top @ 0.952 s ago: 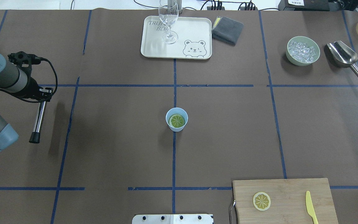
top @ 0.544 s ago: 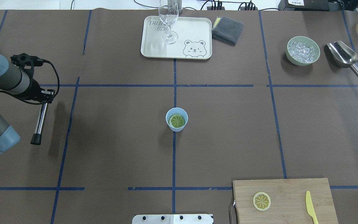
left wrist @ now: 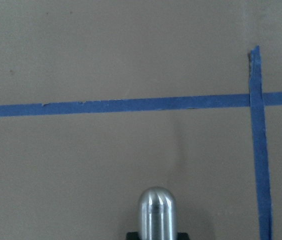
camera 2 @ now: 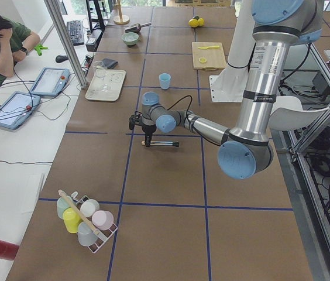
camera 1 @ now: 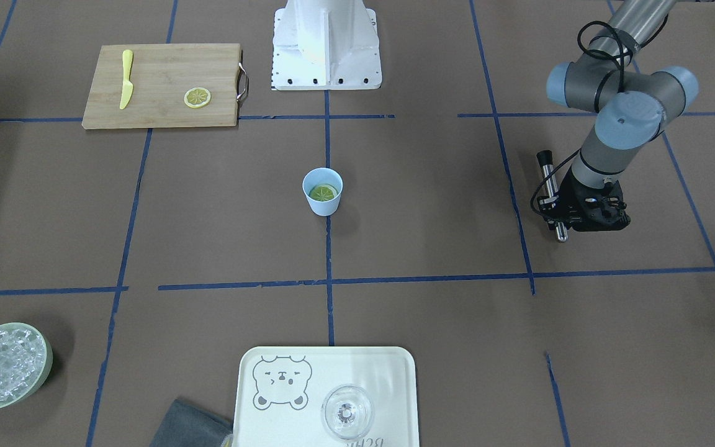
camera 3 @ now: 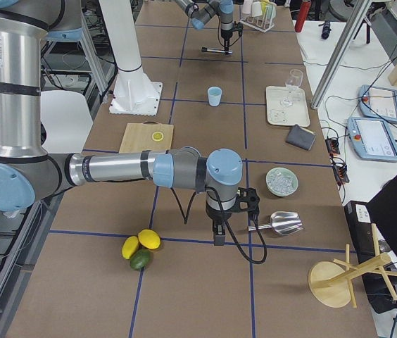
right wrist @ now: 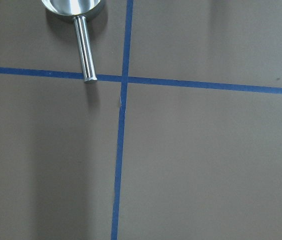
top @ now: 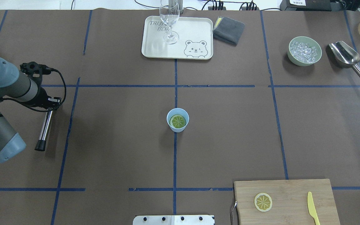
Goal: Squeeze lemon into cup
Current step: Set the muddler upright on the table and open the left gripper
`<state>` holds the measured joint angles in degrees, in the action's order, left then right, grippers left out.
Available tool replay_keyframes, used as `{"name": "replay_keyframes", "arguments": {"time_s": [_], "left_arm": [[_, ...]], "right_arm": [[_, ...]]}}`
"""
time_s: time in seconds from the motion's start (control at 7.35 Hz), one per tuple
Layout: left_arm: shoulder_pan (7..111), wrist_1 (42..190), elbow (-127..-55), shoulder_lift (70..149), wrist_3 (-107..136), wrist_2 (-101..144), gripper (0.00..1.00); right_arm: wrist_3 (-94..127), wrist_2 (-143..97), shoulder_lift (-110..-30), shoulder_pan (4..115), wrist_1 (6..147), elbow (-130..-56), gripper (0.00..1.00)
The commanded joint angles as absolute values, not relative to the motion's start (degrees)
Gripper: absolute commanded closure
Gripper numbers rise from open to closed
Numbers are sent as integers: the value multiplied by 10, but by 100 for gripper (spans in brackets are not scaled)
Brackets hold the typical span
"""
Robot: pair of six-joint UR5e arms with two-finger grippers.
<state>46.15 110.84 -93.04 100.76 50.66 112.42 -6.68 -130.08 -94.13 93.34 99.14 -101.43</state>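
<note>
The light-blue cup (top: 169, 116) stands upright at the table's middle, also in the front view (camera 1: 323, 203). One lemon slice (top: 177, 121) lies inside it (camera 1: 323, 192). A second lemon slice (top: 263, 202) lies on the wooden cutting board (top: 292, 190). My left gripper (top: 52, 101) is far left of the cup, shut on a metal rod with a black tip (top: 45, 129), held level above the table (camera 1: 550, 186). The rod's rounded end shows in the left wrist view (left wrist: 156, 212). My right gripper (camera 3: 218, 236) shows only in the exterior right view; it is empty, but I cannot tell whether it is open or shut.
A yellow knife (top: 313, 212) lies on the board. A cream tray (top: 195, 31) with a clear glass (top: 169, 18) stands at the back, beside a grey cloth (top: 229, 29). A green bowl of ice (top: 304, 51) and a metal scoop (top: 347, 57) are at back right.
My left arm has moved a little to the right and toward the robot's side of the table, carrying the rod with it. The cup and lemon slices have not moved.
</note>
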Motion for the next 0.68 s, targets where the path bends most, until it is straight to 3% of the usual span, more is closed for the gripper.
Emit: {"name": "replay_keyframes", "arguments": {"time_s": [0.0,0.54], "left_arm": [[457,1138,-912,1009,501,1123,3],[488,1129,-946,1008,435,1128,0]], "right_arm": [[-67,-1301,-940,933,991,-1014,0],[-66,-1301,-940,933,991,-1016,0]]}}
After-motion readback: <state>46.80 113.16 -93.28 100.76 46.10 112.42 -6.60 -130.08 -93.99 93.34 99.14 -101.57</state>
